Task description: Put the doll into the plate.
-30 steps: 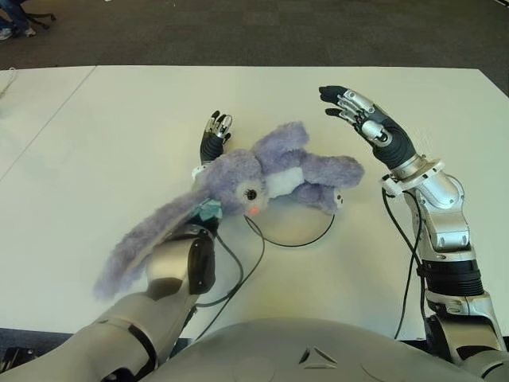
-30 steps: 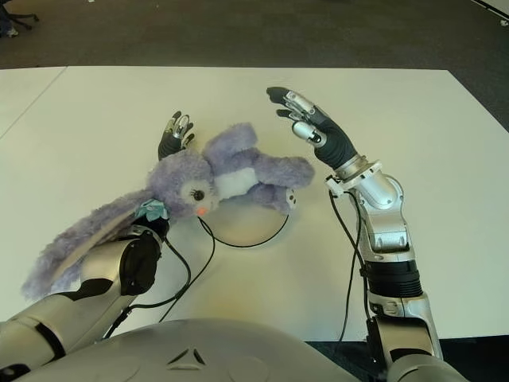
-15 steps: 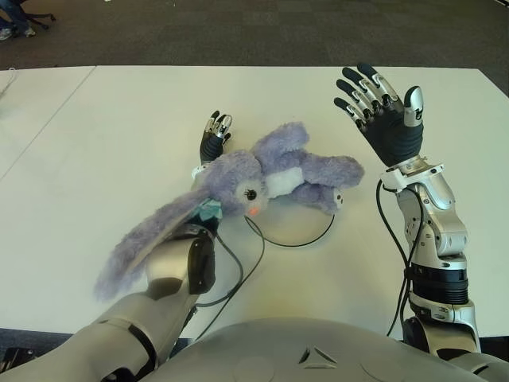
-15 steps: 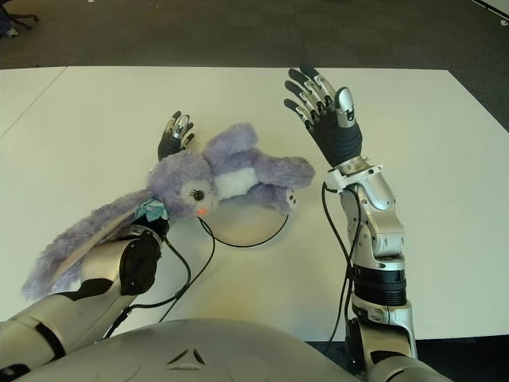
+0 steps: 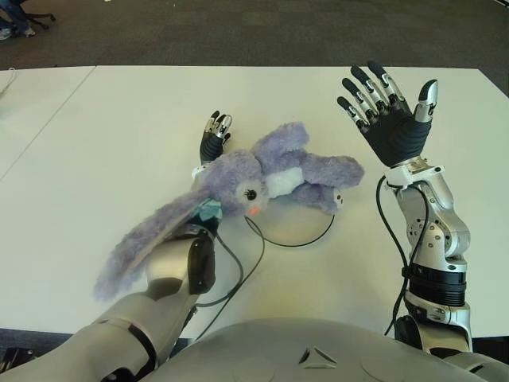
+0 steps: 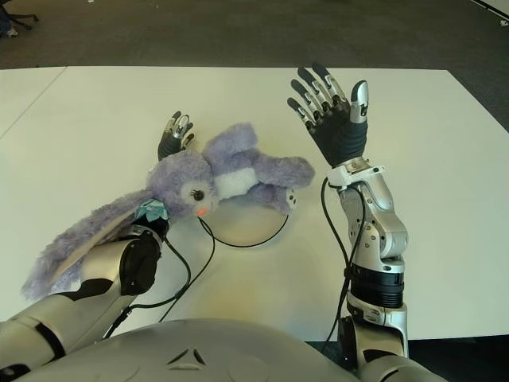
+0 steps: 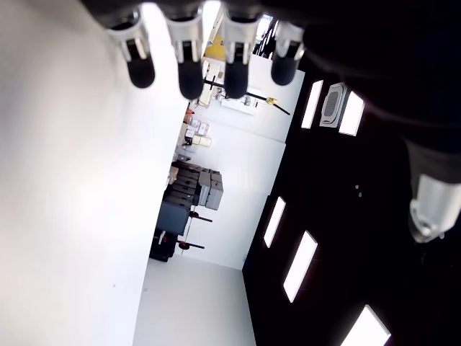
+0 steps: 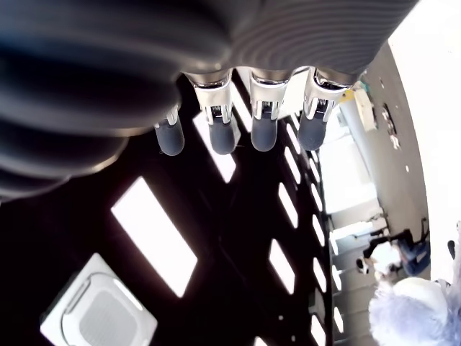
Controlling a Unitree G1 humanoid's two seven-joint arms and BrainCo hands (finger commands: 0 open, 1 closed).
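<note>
— What sits nearest the robot?

— Its left forearm (image 5: 179, 270) comes in over the near edge of the white table (image 5: 95, 143). The long purple ears of the doll (image 5: 270, 177) drape over that forearm and trail toward the near left edge.

— And the doll itself?

— A plush purple rabbit, lying on its side near the middle of the table. Its head is at the left and its legs point right. Its body lies across the far rim of the plate (image 5: 296, 231), a flat white round dish with a dark edge. The near half of the plate shows bare. A black cable loops from the left arm past the plate's near left rim.

— Where is the left robot hand?

— The left robot hand (image 5: 213, 137) shows just beyond the doll's head, on its far left side. Its fingers are straight and loose around nothing. Its own wrist view shows the fingertips extended with only the table and the room behind.

— The right one?

— The right robot hand (image 5: 390, 111) is raised in the air to the right of the doll, well apart from it, palm facing the robot. Its fingers (image 5: 367, 86) are spread wide and hold nothing.

— How much room is there?

— Bare table lies to the left, to the far side and to the right of the doll. The far edge meets a dark floor (image 5: 254, 32), and a seam runs diagonally at the left.
</note>
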